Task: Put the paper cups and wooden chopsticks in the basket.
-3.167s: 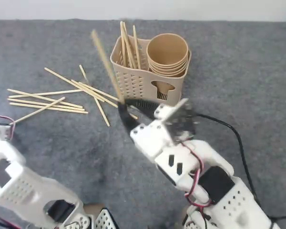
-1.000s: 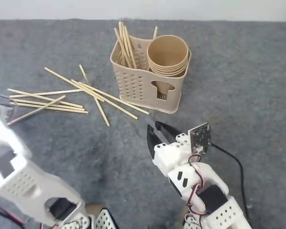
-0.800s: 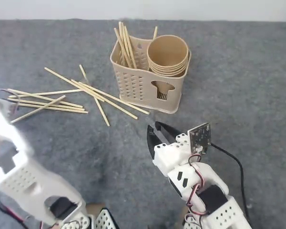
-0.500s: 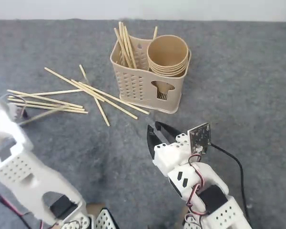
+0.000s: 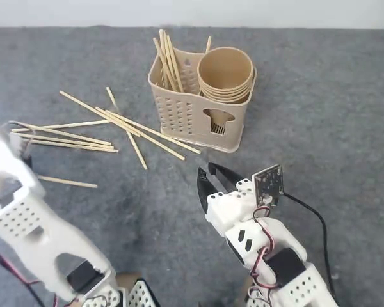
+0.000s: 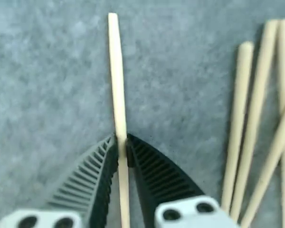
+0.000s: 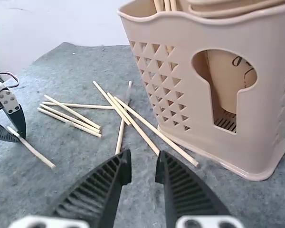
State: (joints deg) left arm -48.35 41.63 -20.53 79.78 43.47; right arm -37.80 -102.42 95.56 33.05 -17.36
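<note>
A beige basket (image 5: 193,114) stands at the back of the grey mat, with stacked paper cups (image 5: 225,68) and several wooden chopsticks (image 5: 166,56) upright in it. Several loose chopsticks (image 5: 89,131) lie on the mat to the left of the basket. At the left edge my left gripper (image 6: 121,140) is shut on one chopstick (image 6: 115,71), which lies apart from the pile (image 5: 67,182). In front of the basket my right gripper (image 5: 206,173) is open and holds nothing; its fingers (image 7: 113,178) point at the basket (image 7: 204,95).
The white body of the left arm (image 5: 25,224) fills the front left corner, and the right arm (image 5: 262,243) with its cable takes up the front right. Grey mat (image 5: 320,115) lies bare to the right of the basket.
The right arm drew back from the basket after leaving a chopstick there, then kept still. The left arm swung in, shut on a chopstick and turned it away from the pile.
</note>
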